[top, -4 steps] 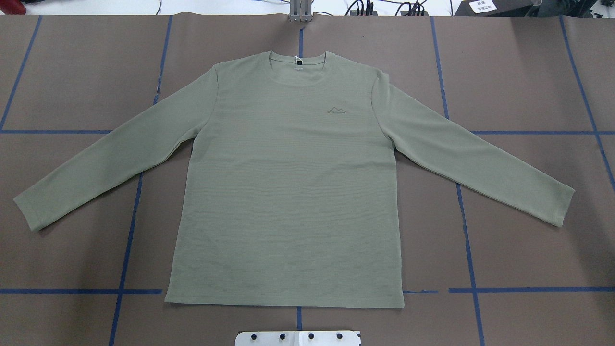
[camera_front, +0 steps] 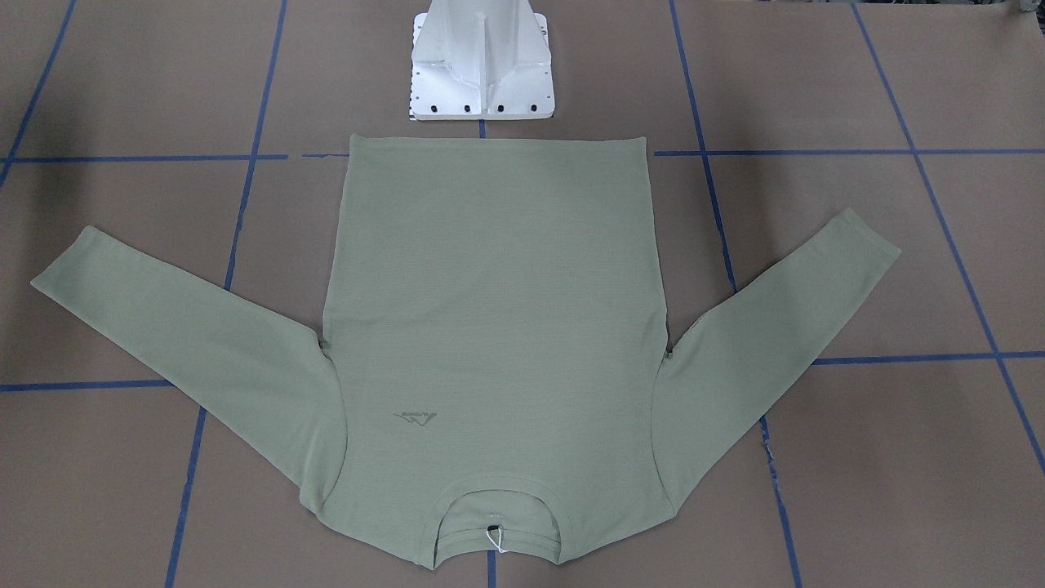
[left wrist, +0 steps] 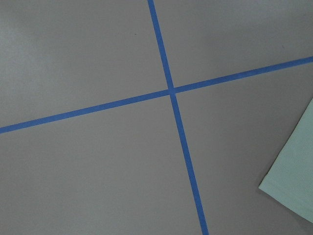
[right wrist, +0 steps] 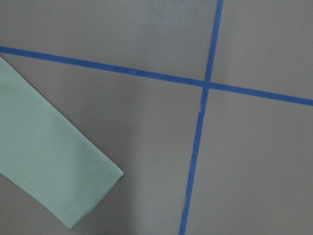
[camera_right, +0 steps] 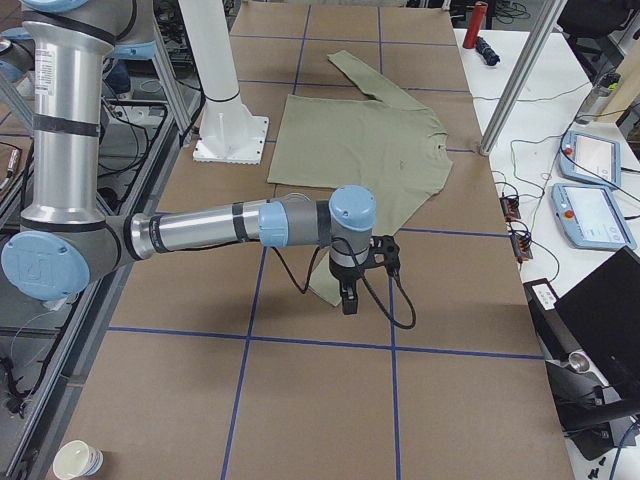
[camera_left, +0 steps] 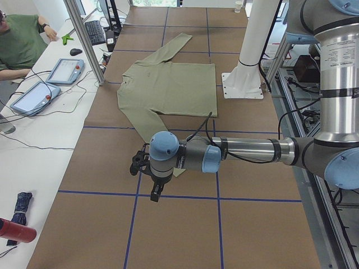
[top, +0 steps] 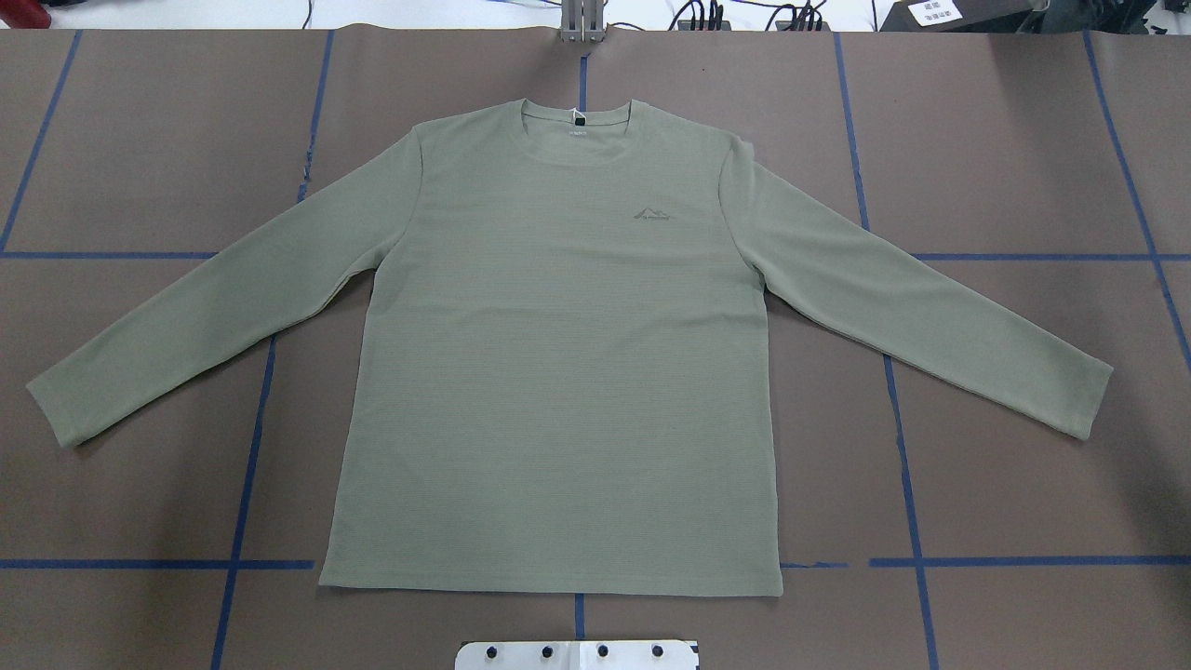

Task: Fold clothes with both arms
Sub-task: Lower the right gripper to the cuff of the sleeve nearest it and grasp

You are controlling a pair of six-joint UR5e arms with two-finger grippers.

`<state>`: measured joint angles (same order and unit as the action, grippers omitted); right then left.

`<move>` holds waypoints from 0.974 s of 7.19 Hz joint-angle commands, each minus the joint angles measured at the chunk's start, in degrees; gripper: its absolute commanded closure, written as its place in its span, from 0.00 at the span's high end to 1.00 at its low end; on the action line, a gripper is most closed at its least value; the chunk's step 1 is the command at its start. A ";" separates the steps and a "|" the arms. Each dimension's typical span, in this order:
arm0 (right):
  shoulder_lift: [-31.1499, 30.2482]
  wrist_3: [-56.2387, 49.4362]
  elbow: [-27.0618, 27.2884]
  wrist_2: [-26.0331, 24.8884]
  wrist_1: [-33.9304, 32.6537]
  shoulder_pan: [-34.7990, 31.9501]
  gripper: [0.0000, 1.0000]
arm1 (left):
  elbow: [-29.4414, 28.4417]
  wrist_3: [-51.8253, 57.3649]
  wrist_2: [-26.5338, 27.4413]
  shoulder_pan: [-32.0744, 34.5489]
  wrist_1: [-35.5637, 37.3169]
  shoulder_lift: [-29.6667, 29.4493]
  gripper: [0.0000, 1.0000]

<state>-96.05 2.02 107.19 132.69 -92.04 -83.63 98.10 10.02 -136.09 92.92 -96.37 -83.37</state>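
Note:
The sage-green long-sleeved shirt (top: 558,372) lies flat and face up on the brown table, sleeves spread, collar away from the robot; it also shows in the front view (camera_front: 498,310). Neither arm appears in the overhead or front views. In the left side view my left gripper (camera_left: 154,193) hangs over bare table just past the near sleeve's cuff (left wrist: 293,181). In the right side view my right gripper (camera_right: 347,300) hangs over the other cuff (right wrist: 49,166). I cannot tell whether either gripper is open or shut.
The white pedestal base (camera_front: 482,65) stands just behind the shirt's hem. Blue tape lines (top: 251,447) grid the table. An operator (camera_left: 22,45) sits at a side bench with tablets (camera_left: 64,70). A paper cup (camera_right: 80,460) stands at a near corner.

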 commanded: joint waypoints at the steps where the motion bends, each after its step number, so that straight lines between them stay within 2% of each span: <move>1: -0.62 27.27 -1.10 -0.23 20.89 11.77 1.00 | -0.19 0.00 -0.40 -0.02 -0.14 -0.13 1.00; 2: -3.15 38.73 -1.80 -1.63 31.90 16.70 1.00 | -0.19 0.00 -0.40 -0.02 -0.14 -0.13 1.00; 3: -4.92 47.20 -5.12 -5.82 43.15 21.88 1.00 | -0.19 0.00 -0.40 -0.02 -0.14 -0.13 1.00; 5: -4.76 57.35 -18.88 -10.15 66.44 27.10 0.92 | -0.19 0.00 -0.40 -0.02 -0.14 -0.13 1.00; 7: -5.28 57.04 -23.24 -11.04 69.89 27.21 0.83 | -0.89 0.00 -0.40 -0.02 -0.14 -0.13 1.00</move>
<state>-100.92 58.39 87.28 122.53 -25.70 -56.84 97.67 10.02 -136.50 92.90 -96.47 -83.50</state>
